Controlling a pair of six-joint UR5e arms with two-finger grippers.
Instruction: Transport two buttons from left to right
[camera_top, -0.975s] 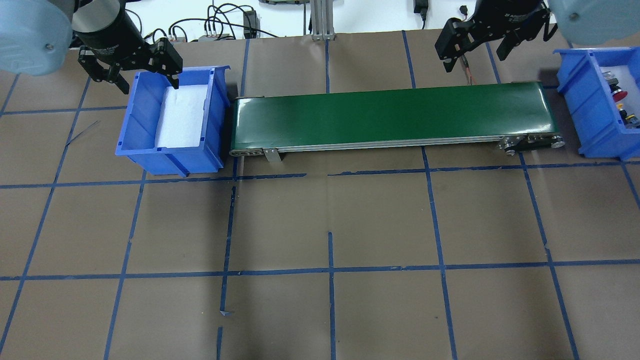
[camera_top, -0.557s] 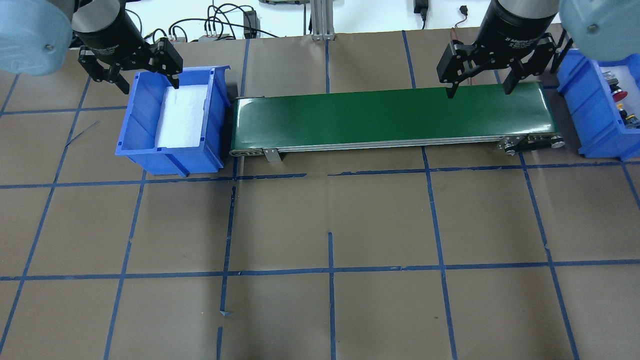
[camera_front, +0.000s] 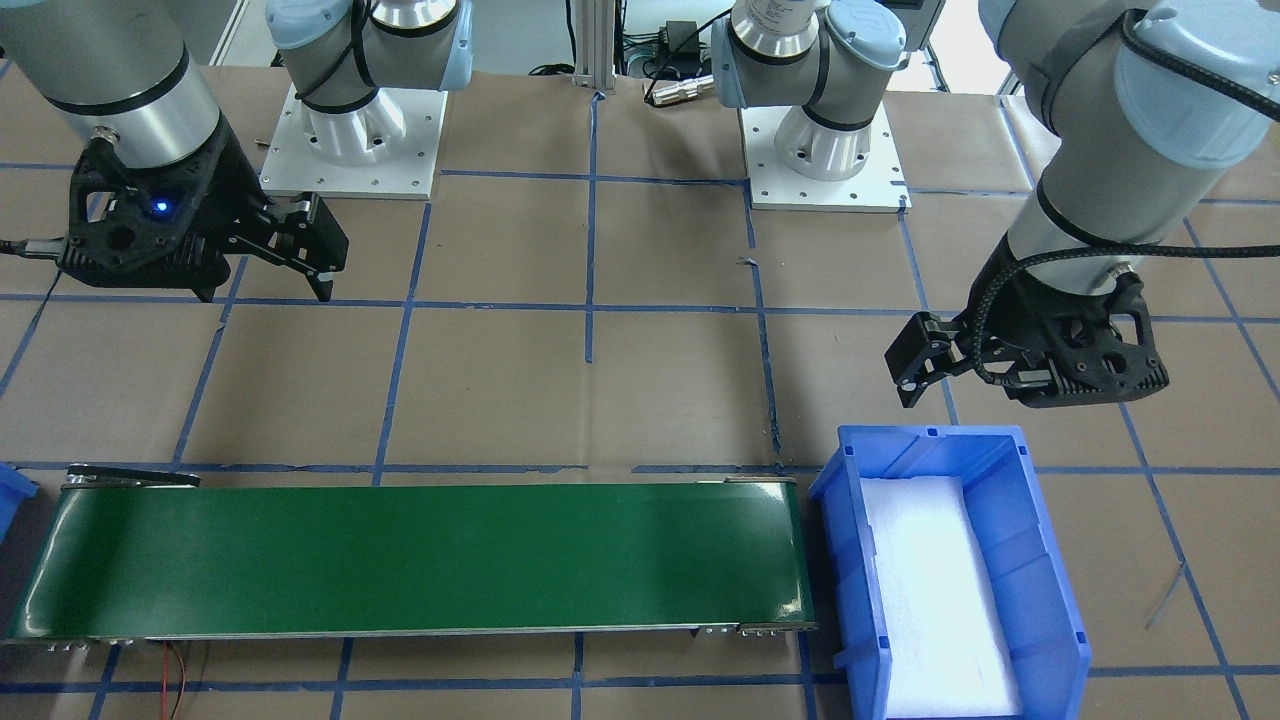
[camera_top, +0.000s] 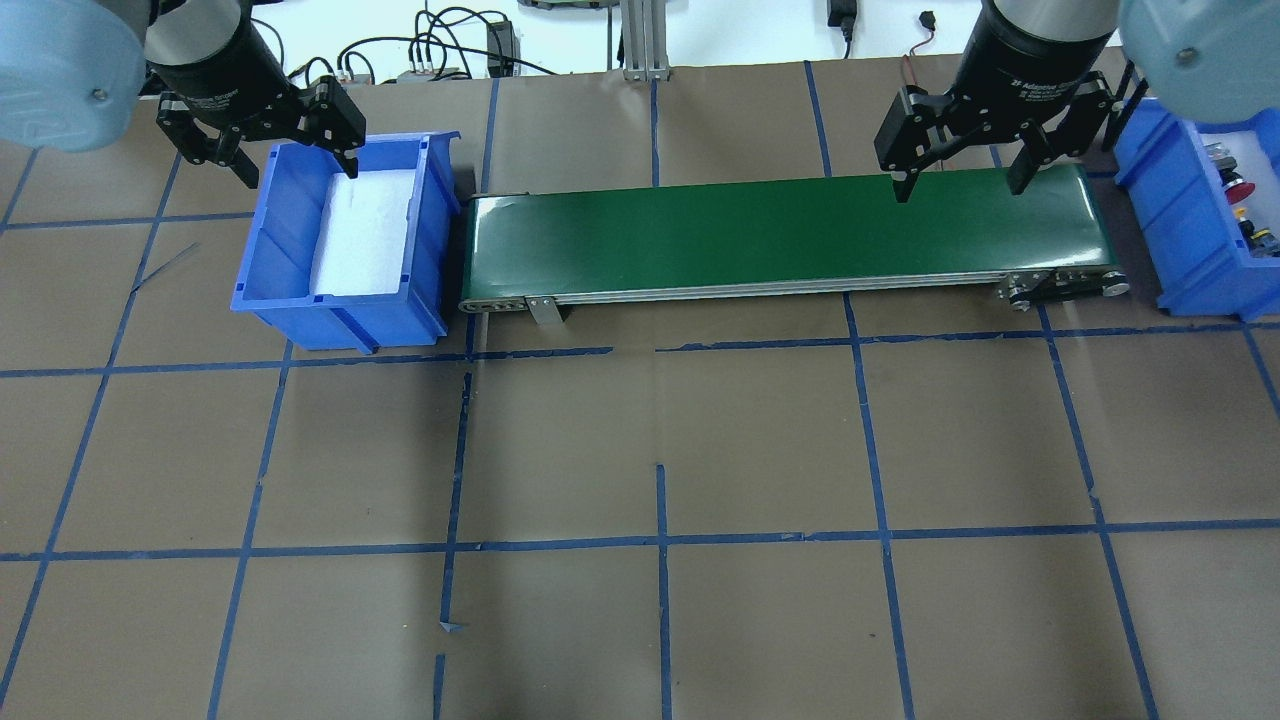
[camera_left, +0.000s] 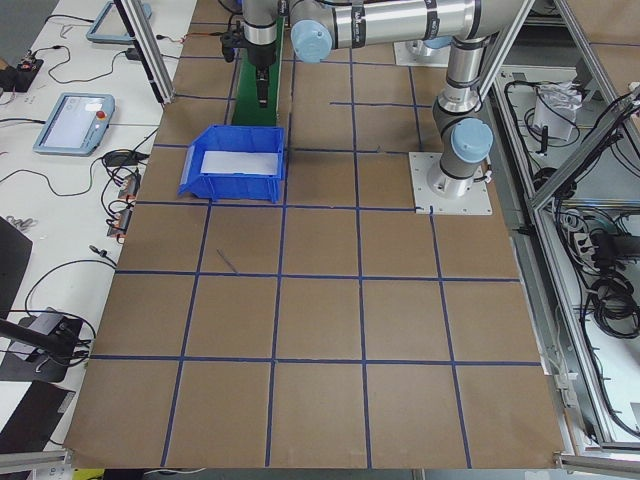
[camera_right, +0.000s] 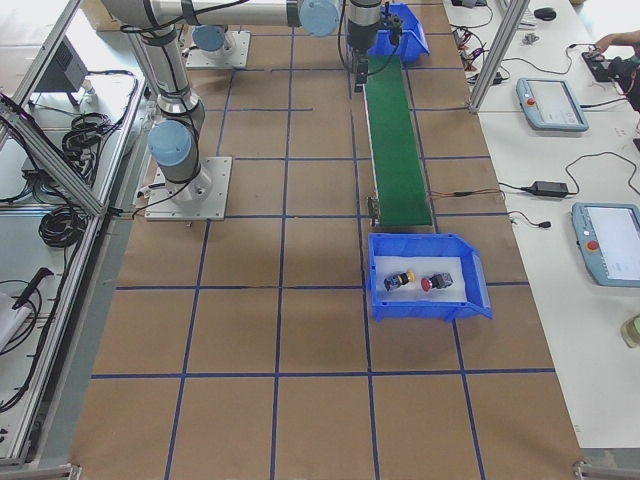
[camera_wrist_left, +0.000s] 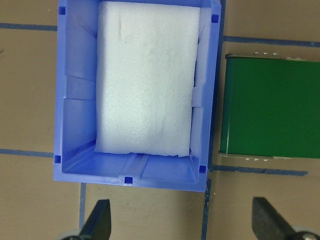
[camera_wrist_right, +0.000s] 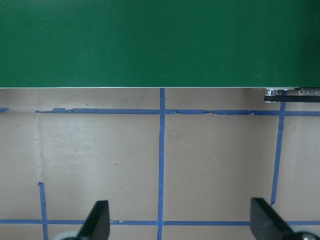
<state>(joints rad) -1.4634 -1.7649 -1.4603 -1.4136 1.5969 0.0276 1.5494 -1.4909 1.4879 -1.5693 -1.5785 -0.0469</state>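
The two buttons lie in the right blue bin (camera_right: 380, 300): the yellow one (camera_right: 400, 280) and the red one (camera_right: 430, 284) side by side on white foam. The overhead view shows the red cap (camera_top: 1238, 187) in that bin (camera_top: 1170, 215). My right gripper (camera_top: 960, 188) (camera_wrist_right: 180, 220) hangs open and holds nothing, high by the right end of the green conveyor belt (camera_top: 780, 235), on the robot's side of it. My left gripper (camera_top: 300, 172) (camera_wrist_left: 182, 222) is open and holds nothing, just on the robot's side of the left blue bin (camera_top: 270, 235).
The left bin (camera_wrist_left: 75, 100) holds only a white foam pad (camera_wrist_left: 147, 80). The belt (camera_front: 420, 555) runs between the two bins with nothing on it. Blue tape lines grid the brown paper. Cables lie along the table's far edge (camera_top: 440, 50).
My right gripper moved a little toward the robot, near the right end of the belt, still open. The left arm stayed put.
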